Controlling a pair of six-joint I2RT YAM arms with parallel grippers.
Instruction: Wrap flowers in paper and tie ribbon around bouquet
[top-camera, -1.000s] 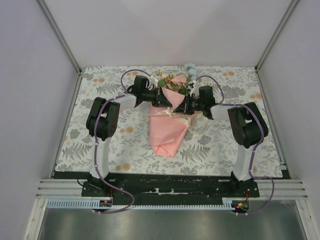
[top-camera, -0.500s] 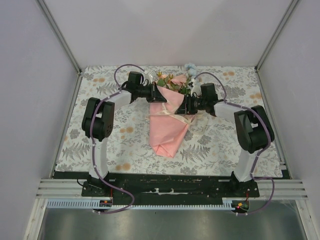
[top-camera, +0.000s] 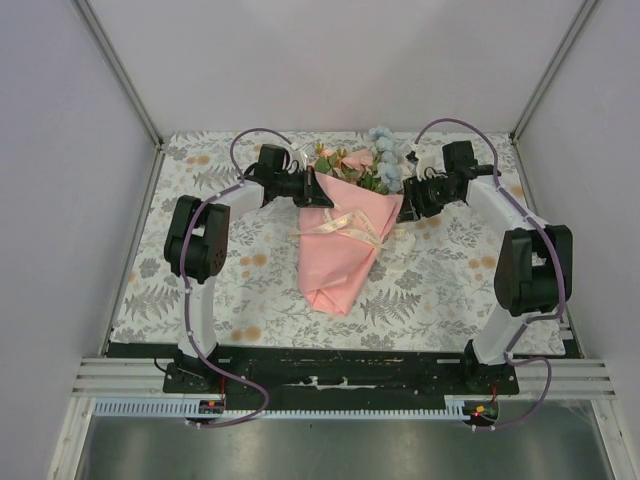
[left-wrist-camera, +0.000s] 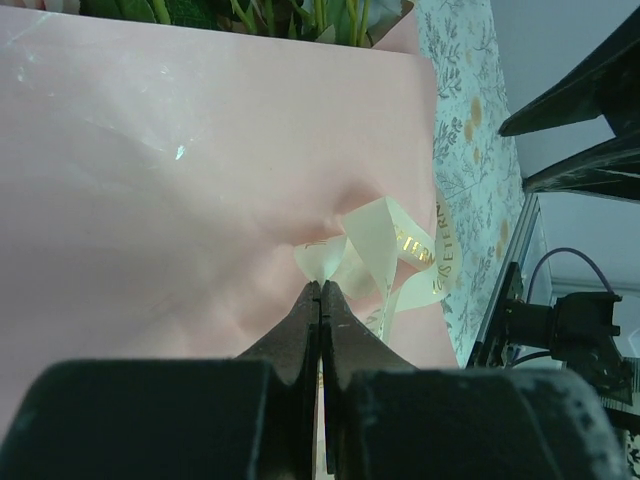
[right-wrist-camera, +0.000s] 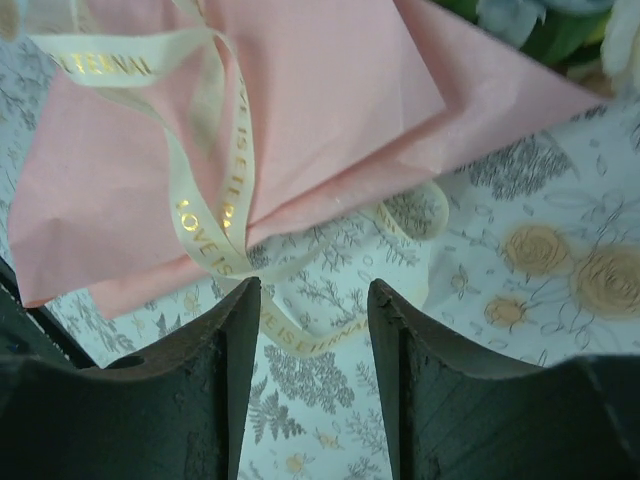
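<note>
The bouquet (top-camera: 340, 250) lies in the middle of the tabletop (top-camera: 440, 290), its pointed end towards the arms and the flowers (top-camera: 365, 165) at the far end. The cream ribbon (left-wrist-camera: 400, 240) is already crossed over the waist of the pink paper (left-wrist-camera: 180, 180), so what remains, by the look of it, is drawing the tie snug. Your left gripper (left-wrist-camera: 320, 288) has its jaws pressed together right where a loop of ribbon begins, and it appears to be pinching that loop, though the contact is too tight to see plainly. Your right gripper (right-wrist-camera: 314, 290) stands with its jaws apart and empty off the bouquet's right side, looking down at a gold-lettered tail that curls off the paper's edge onto the tabletop. To do this well, bring the right gripper down over that loose tail where it lies clear of the paper, and close on the ribbon alone; catching the sheet's edge with it would crease or tear the paper once you pull. Then draw both ends outward, low and roughly level, in opposite directions and at the same pace, so the cone stays put rather than sliding or rolling. Pull gently, since the strand is thin and floppy and could slip from the jaws. Watch the waist, and stop as soon as the paper gathers evenly.
</note>
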